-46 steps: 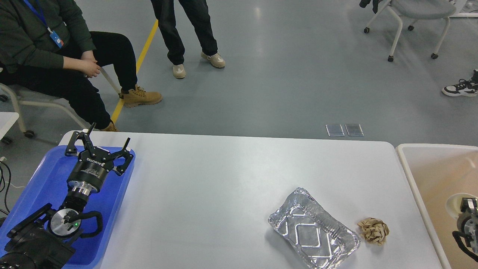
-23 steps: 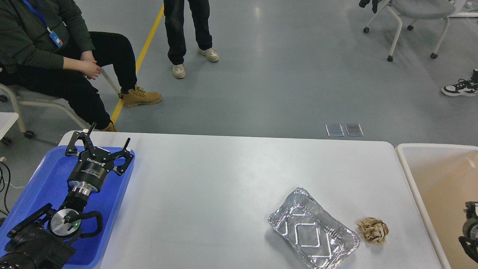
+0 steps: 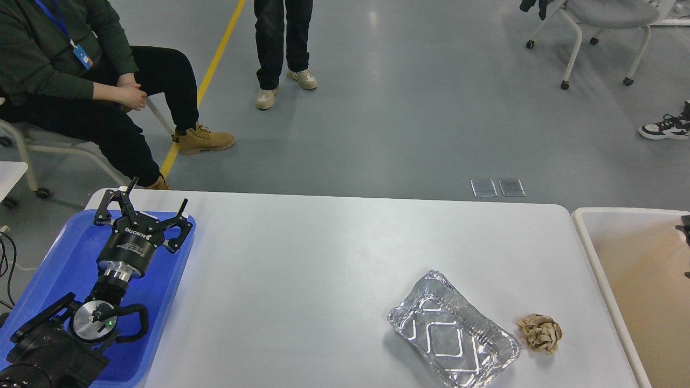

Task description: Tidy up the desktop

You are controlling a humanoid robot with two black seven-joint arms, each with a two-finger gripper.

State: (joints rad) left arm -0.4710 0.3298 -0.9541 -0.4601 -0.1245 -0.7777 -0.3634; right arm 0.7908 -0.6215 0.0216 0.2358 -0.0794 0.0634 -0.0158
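Bench [image 3: 334,258] fills the lower centre of the frame, white-grey, rounded corners. Beige bin [image 3: 636,280] touches its right edge. Blue tray [image 3: 59,258] lies at lower left on the bench. Left end effector [image 3: 141,207] hangs over the tray's far end, fingers spread wide, holding nothing. Foil container [image 3: 453,337] sits at lower right, empty, tilted diagonally. Crumpled brown paper ball [image 3: 539,333] lies just beside it, apart. Right end effector: only a dark sliver at the right edge; cannot tell its state.

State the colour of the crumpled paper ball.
Light brown; the paper ball shows best in the head view.
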